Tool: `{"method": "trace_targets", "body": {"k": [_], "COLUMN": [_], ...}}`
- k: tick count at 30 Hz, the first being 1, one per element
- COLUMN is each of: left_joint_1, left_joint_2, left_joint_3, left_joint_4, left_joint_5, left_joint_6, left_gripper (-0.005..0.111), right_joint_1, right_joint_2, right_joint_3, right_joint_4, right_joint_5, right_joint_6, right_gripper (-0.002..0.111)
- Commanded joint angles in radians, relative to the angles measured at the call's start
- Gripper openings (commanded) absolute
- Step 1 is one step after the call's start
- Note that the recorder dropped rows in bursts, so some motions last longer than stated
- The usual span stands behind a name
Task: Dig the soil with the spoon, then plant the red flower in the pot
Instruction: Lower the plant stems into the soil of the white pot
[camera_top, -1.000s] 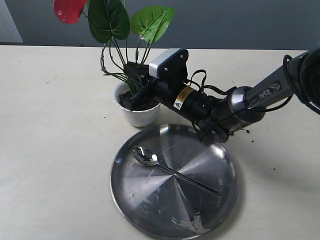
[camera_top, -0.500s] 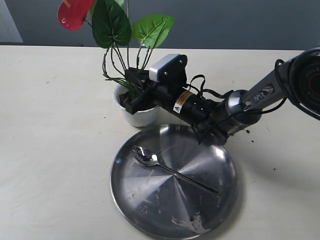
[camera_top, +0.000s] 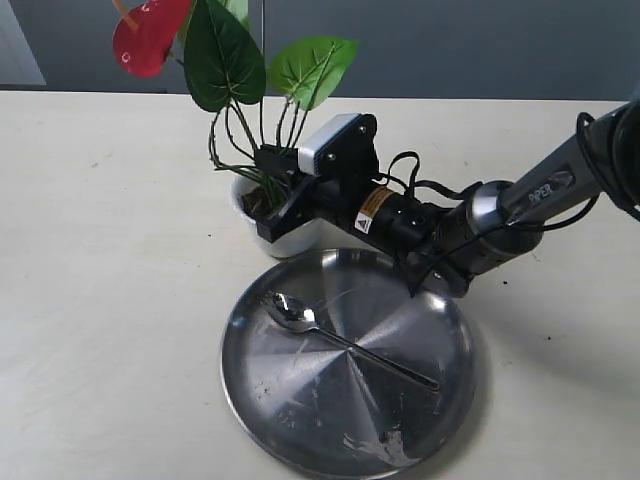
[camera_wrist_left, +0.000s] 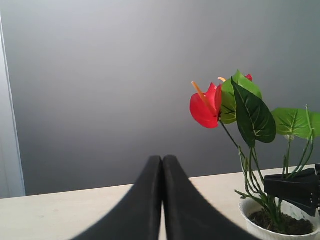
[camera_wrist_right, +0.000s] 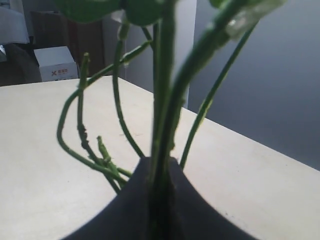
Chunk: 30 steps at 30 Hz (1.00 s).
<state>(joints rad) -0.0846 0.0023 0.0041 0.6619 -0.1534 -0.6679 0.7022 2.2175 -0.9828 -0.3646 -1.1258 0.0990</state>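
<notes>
The red flower stands upright in the white pot, its green stems rising from dark soil. My right gripper reaches across over the pot and is shut on the stems just above the soil. In the left wrist view the flower and pot show off to one side, and my left gripper is shut with nothing in it, away from the pot. The silver spoon lies in the steel plate, bowl toward the pot.
The steel plate sits in front of the pot with soil smears near its front rim. Crumbs of soil dot the table to the right of the arm. A white box stands far off beyond the table edge.
My right gripper has lowered a little and tilted the stems more upright; the red bloom and leaves shifted right and lower in view. Spoon and plate stayed put.
</notes>
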Motion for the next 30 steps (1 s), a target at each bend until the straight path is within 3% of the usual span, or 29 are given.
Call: {"method": "trace_targets", "body": {"k": [1, 10, 16, 30], "left_joint_1": [-0.007, -0.007, -0.007, -0.007], "left_joint_2": [-0.002, -0.002, -0.002, -0.002], "left_joint_3": [-0.004, -0.004, -0.004, -0.004], "left_joint_4": [-0.003, -0.003, -0.003, -0.003], "left_joint_5": [-0.002, -0.002, -0.004, -0.004], "left_joint_6": [-0.002, -0.002, -0.002, -0.002], "left_gripper": [0.000, 0.000, 0.000, 0.000], "right_joint_1": [-0.004, -0.004, -0.004, -0.004], "right_joint_2": [0.005, -0.004, -0.004, -0.004], "right_joint_3": [0.033, 0.033, 0.033, 0.033], "right_joint_4": [-0.010, -0.003, 0.042, -0.010], "right_joint_5": [0.135, 0.164, 0.277, 0.278], "right_joint_6": [-0.026, -0.026, -0.074, -0.074], "right_gripper": [-0.001, -0.001, -0.001, -0.001]}}
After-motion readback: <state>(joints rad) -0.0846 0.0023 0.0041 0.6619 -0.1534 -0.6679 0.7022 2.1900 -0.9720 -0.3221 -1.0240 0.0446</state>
